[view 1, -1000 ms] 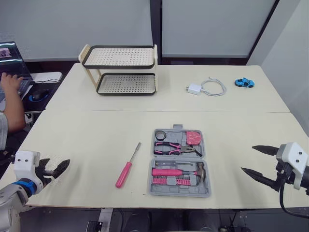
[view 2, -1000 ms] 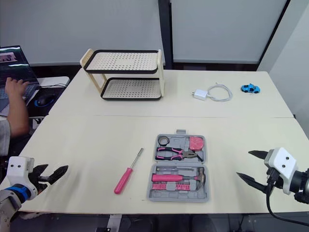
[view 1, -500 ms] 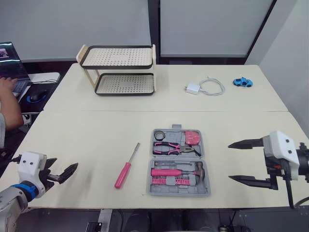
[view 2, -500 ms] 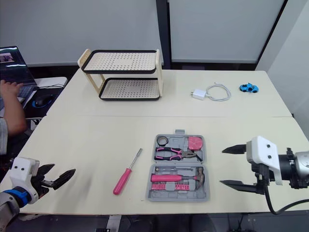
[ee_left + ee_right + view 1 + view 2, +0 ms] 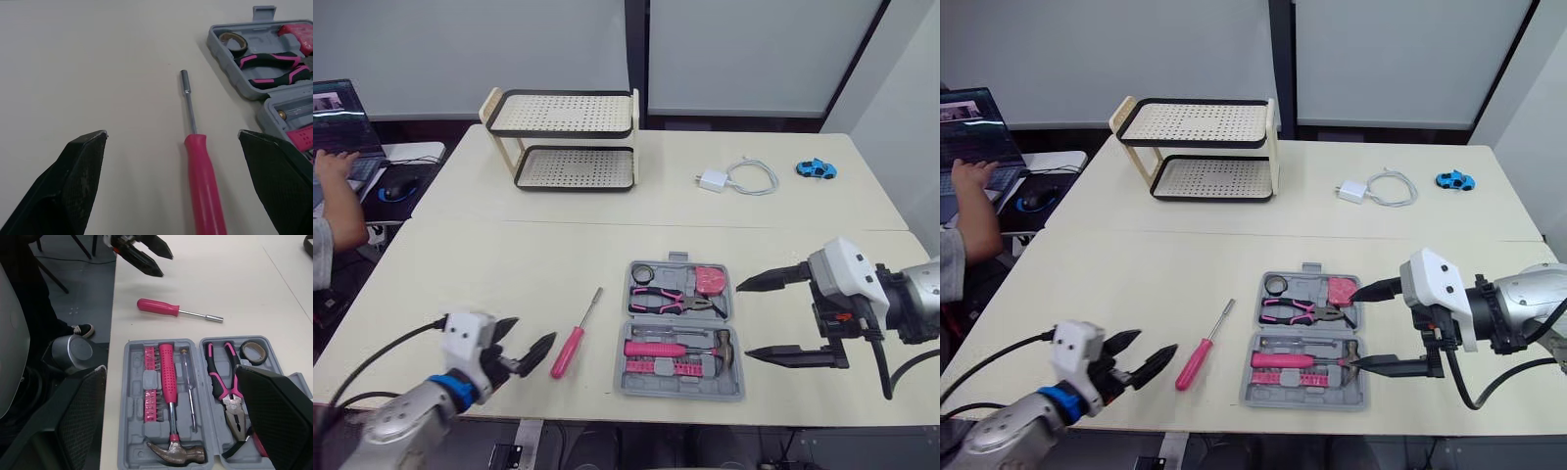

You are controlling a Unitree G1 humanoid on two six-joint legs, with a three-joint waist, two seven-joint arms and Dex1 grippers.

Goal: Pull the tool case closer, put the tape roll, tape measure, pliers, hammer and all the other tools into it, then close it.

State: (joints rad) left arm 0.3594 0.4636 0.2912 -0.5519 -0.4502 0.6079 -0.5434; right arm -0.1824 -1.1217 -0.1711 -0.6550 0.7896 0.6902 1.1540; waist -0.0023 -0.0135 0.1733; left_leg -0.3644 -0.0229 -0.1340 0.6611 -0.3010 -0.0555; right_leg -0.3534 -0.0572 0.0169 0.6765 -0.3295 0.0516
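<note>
The screwdriver (image 5: 570, 348), seemingly the last tool out, lies on the desk (image 5: 509, 264) left of the open case (image 5: 623, 377). The released left pincer (image 5: 534, 330) must straddle its handle and clench; the right pincer (image 5: 742, 321) gapes beside the case.

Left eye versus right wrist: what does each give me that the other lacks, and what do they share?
Left eye, not right wrist: the two-tier rack, charger with cable, blue toy car, and a person at a laptop. Right wrist, not left eye: a black shoe on the floor beside the table. Shared: the open tool case holding hammer, pliers and tape roll, the pink screwdriver outside it, and the open left gripper near its handle.
</note>
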